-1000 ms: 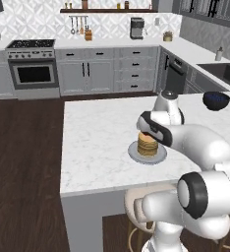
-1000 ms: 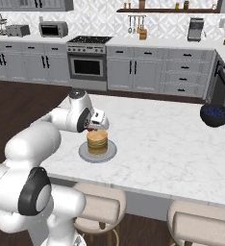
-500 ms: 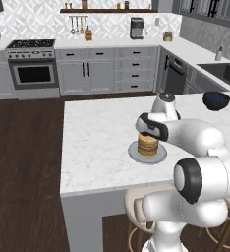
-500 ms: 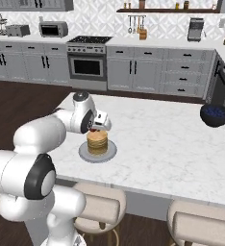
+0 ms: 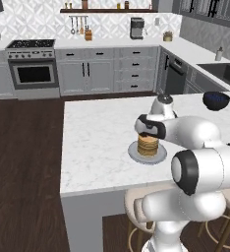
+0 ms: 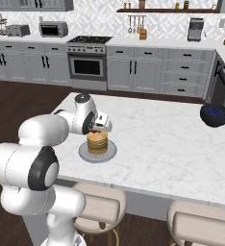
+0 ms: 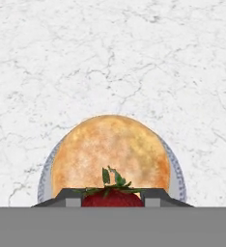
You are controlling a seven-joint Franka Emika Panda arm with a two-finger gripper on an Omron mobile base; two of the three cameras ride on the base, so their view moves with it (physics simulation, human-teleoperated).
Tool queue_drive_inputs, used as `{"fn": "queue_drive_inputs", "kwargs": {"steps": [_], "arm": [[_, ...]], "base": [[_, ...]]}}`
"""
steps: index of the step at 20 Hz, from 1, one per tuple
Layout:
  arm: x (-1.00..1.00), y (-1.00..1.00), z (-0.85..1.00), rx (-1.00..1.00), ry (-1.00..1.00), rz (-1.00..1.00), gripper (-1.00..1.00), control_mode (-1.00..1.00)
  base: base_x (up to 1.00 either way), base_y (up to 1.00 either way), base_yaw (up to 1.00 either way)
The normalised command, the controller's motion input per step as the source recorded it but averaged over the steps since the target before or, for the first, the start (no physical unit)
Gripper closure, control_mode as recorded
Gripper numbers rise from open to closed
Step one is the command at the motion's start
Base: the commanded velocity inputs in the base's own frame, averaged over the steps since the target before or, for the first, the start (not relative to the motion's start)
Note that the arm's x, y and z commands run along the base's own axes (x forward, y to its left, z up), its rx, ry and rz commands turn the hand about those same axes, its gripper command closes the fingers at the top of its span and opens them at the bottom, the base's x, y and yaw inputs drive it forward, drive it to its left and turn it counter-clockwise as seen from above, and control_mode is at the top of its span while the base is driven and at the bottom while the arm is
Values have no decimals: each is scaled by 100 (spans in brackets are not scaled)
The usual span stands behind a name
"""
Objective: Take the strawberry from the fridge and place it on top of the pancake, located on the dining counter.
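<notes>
1. The small bright red strawberry [image 7: 113,197] has a green leafy top with little pointed leaves sticking up.
2. In the hand view, the strawberry sits between the two dark finger tips of the gripper [image 7: 113,198], and they squeeze it on both sides, so the gripper is holding the berry.
3. Just past the gripper lies the short stack of round golden-brown pancakes [image 7: 111,153]. The top one is smooth and lighter in the middle and darker near the edge.
4. The stack sits on a round grey plate [image 7: 45,180], and a thin bit of the plate peeks out on both sides of the pancakes.
5. The plate rests on the big white marble-topped bench [image 7: 110,58], which has thin grey lines running through it.
6. In the left base view, the gripper [image 5: 147,134] hangs right over the pancakes [image 5: 148,144], very close to the top of the stack.
7. In the right base view, the gripper [image 6: 97,130] is also just above the pancakes [image 6: 97,142], and a tiny spot of red shows there at the top of the stack.
8. I cannot tell if the strawberry is touching the top pancake.
9. Far off to the robot's right of the gripper, a dark blue round bowl [image 6: 215,115] sits on the same bench.
</notes>
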Motion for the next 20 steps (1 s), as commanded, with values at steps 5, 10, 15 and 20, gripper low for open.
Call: {"fn": "queue_drive_inputs", "kwargs": {"steps": [5, 10, 15, 20], "arm": [[17, 0, -16, 0, 0, 0, 100, -100], [5, 0, -17, 0, 0, 0, 100, -100], [1, 0, -14, 0, 0, 0, 100, -100], [0, 0, -4, 0, 0, 0, -100, -100]], "base": [[0, 0, 0], [0, 0, 0], [0, 0, 0], [0, 0, 0]]}}
